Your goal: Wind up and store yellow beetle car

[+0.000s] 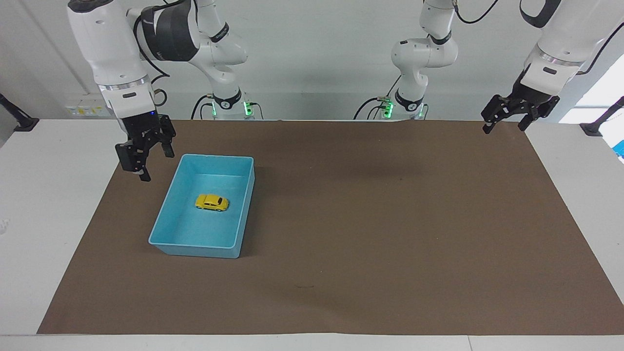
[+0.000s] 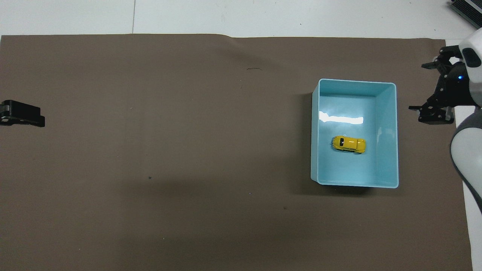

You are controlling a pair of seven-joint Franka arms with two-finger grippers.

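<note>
I see the bin (image 2: 391,131) as smooth, glossy plastic, its floor throwing back a bright glare. The car (image 2: 348,144) has a shiny painted shell. The brown mat (image 1: 370,234) looks matt, like paper or thin cloth, faintly creased. The arms' (image 1: 105,44) shells are glossy white.

Bright, even light falls from overhead; both views are sharp, without blur. A white glare patch lies on the floor of the light blue bin (image 2: 391,113) (overhead view only). Broad, soft-edged shadows cross the brown mat (image 1: 365,219), and daylight burns out one edge of the facing view.
</note>
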